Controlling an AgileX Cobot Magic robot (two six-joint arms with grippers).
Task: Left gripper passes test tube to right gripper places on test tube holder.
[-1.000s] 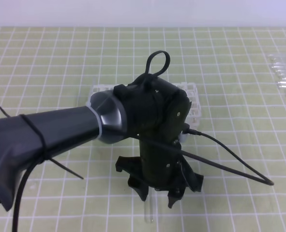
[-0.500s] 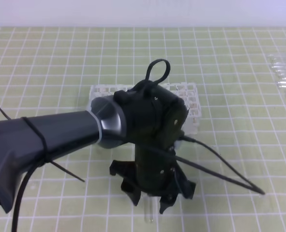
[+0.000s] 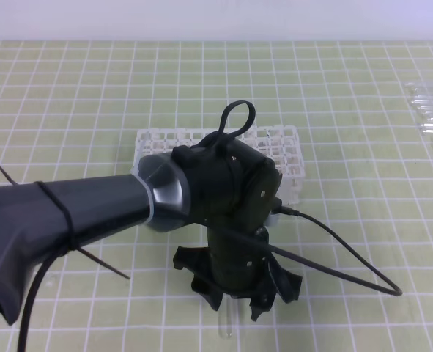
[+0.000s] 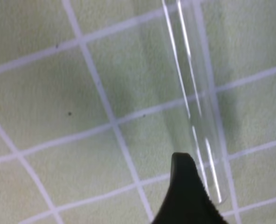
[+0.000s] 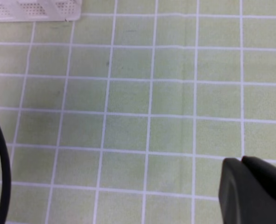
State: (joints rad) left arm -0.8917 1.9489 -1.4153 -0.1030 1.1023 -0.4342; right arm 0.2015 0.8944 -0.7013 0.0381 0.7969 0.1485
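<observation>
The left gripper (image 3: 236,308), jaws spread, should probably centre over the lying test tube (image 4: 194,102) before it clamps.

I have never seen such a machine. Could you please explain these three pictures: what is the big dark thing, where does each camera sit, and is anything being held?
The dark thing is a robot arm ending in the left gripper, a two-jaw claw, open and low over a clear test tube that lies flat on the green grid mat. Nothing is held yet. The wide picture is taken from above; the other two come from cameras on each wrist. The right gripper is shut and holds nothing. The white test tube holder stands behind the arm; spare tubes lie at the far right.
</observation>
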